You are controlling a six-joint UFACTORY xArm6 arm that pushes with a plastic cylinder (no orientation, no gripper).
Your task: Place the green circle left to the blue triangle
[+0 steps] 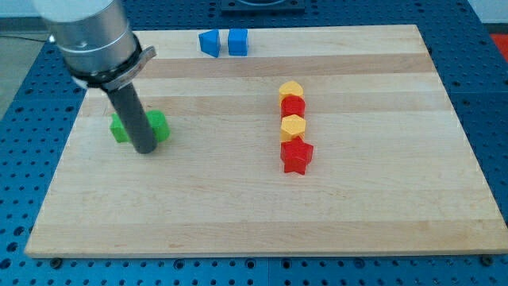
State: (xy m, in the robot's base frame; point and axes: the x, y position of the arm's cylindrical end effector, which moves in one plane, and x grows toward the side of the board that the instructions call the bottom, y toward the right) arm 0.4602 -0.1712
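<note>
Green blocks: two green pieces sit at the view's left of the desk (238, 214), one (118, 129) left of the rod and one (159, 124) right of it; which is the green circle cannot be told, as the rod hides part of each.
Tip: the tip (147, 150) rests just below and between the two green pieces, touching or nearly touching them.
End effector: a plain rod with no jaws, so nothing opens or clamps; it only pushes.
Blue triangle: likely the left (209, 42) of two blue blocks at the view's top edge; the right one (238, 41) looks like a cube.
Handling: the green piece looks small, light and rigid, likely to slide easily and to spin if pushed off-centre; contact should be on its flat side, opposite the travel direction.
Open room: bare wood lies between the green pieces and the blue pair.
Edges: the goal spot sits close to the desk's top edge, so an overshoot could push the piece off.
Other blocks: a yellow-red column (293, 125) stands well apart, at the view's right.
</note>
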